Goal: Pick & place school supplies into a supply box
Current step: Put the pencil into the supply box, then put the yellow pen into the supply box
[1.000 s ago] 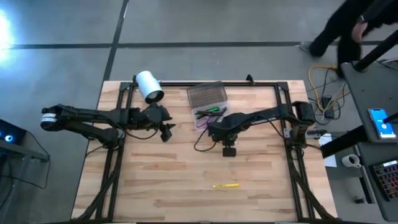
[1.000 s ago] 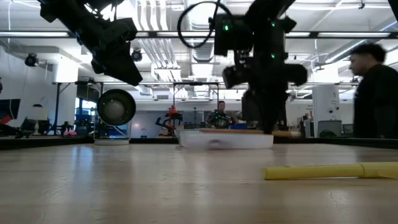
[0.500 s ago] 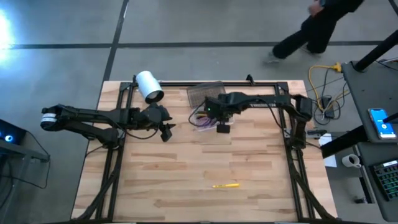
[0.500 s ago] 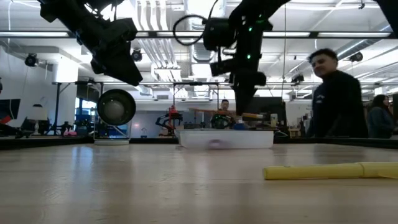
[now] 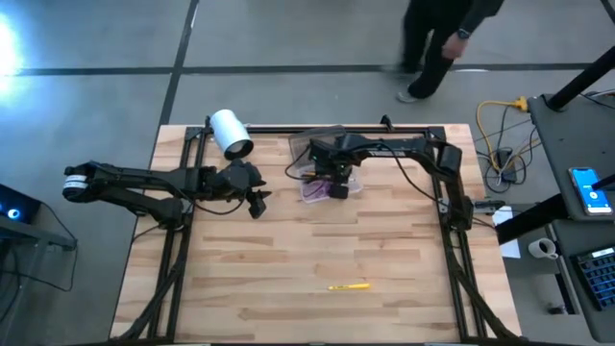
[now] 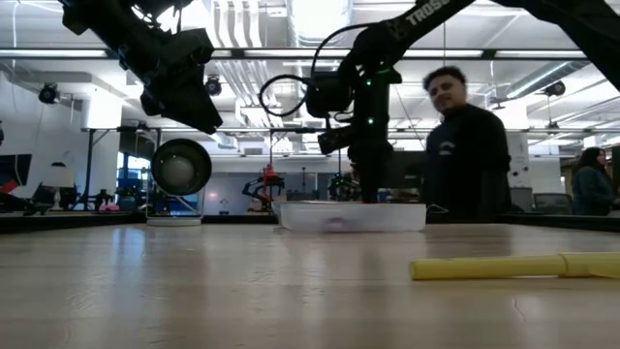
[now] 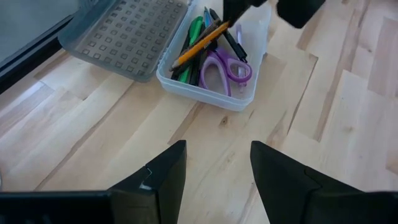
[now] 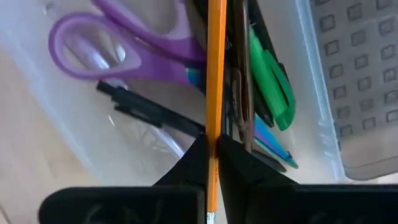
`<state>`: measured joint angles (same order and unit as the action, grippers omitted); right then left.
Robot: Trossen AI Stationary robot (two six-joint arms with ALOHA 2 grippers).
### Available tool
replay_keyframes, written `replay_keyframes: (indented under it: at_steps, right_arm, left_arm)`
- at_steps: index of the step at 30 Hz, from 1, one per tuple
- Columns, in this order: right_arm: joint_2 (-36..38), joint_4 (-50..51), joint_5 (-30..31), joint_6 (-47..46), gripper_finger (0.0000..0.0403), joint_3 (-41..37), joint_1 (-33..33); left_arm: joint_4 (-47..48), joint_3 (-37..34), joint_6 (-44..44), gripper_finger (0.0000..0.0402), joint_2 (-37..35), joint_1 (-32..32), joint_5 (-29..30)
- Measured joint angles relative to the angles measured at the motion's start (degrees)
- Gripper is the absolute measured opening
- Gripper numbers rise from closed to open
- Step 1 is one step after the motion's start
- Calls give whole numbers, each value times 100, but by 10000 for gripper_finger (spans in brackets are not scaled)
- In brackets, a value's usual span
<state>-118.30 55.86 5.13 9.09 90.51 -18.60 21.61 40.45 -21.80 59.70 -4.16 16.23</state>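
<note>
Low view shows "TROSS" lettering on the right arm, whose pincer (image 8: 211,163) clamps an orange pencil (image 8: 215,68).

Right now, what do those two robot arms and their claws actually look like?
Both arms are dark and slender, jointed. The left arm has a white band near its base; the right arm trails black cable loops, shows green lights and white lettering. Each gripper, left and right, has two black wedge-shaped fingers.

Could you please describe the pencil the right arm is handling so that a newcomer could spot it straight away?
Find the clear supply box at the table's far edge, grey lid open. Over it hangs the right gripper, shut on the orange pencil. It alone is orange, above the purple scissors and green pen.
</note>
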Motion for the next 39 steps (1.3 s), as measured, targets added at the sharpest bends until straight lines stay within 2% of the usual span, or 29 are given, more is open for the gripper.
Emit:
replay_keyframes:
  at_steps: [4,15,22,30,39]
  right_arm:
    - [-86,64,-59,-141,19,166,5]
    - [-106,185,-67,-270,79,226,-4]
    - [452,341,-68,-249,109,216,260]
    - [1450,583,-252,-541,123,-96,1265]
    - [1977,546,-419,-2226,140,-1114,3252]
  left_arm:
    - [2,0,0,164,0,0,1]
    - [4,0,0,164,0,0,2]
    - [4,0,0,164,0,0,2]
    - [4,0,2,164,0,0,0]
    - [4,0,10,164,0,0,-120]
